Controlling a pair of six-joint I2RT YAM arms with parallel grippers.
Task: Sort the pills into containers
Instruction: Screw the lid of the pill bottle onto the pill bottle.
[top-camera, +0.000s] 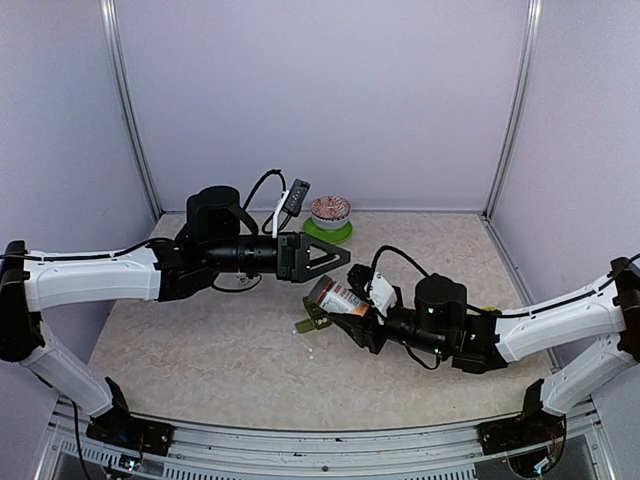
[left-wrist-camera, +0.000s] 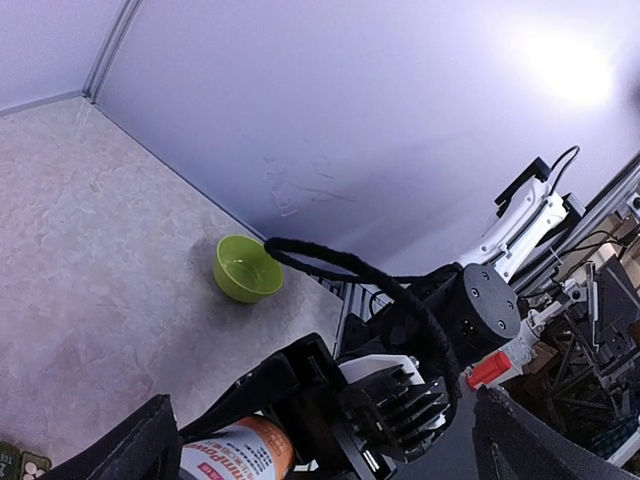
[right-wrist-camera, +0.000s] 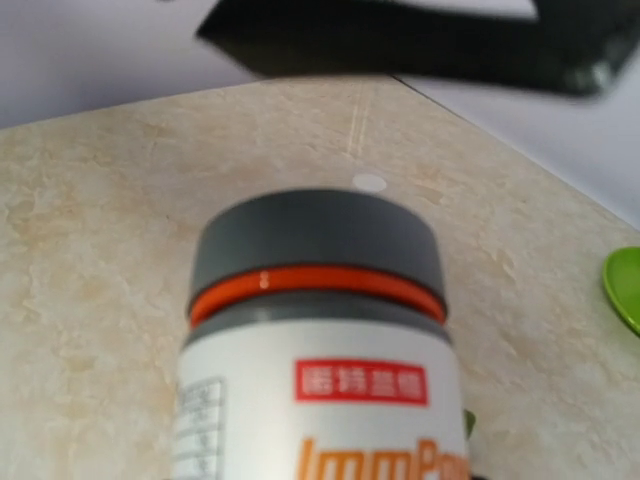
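My right gripper (top-camera: 347, 308) is shut on a white pill bottle (top-camera: 337, 295) with a grey cap and an orange ring, held tilted well above the table. That bottle (right-wrist-camera: 318, 350) fills the right wrist view and hides the fingers. The dark green containers (top-camera: 314, 321) lie on the table right under the bottle's cap end. A tiny white pill (top-camera: 313, 352) lies just in front of them, and another white speck (right-wrist-camera: 370, 183) shows beyond the cap. My left gripper (top-camera: 335, 262) hangs open just behind the bottle, holding nothing; its wide-spread fingers (left-wrist-camera: 140, 450) frame the bottle (left-wrist-camera: 235, 455).
A patterned bowl on a green plate (top-camera: 330, 232) stands at the back middle. A lime-green bowl (left-wrist-camera: 247, 268) sits on the table near the right arm's side. Pale walls with metal posts close the table in at the left, back and right.
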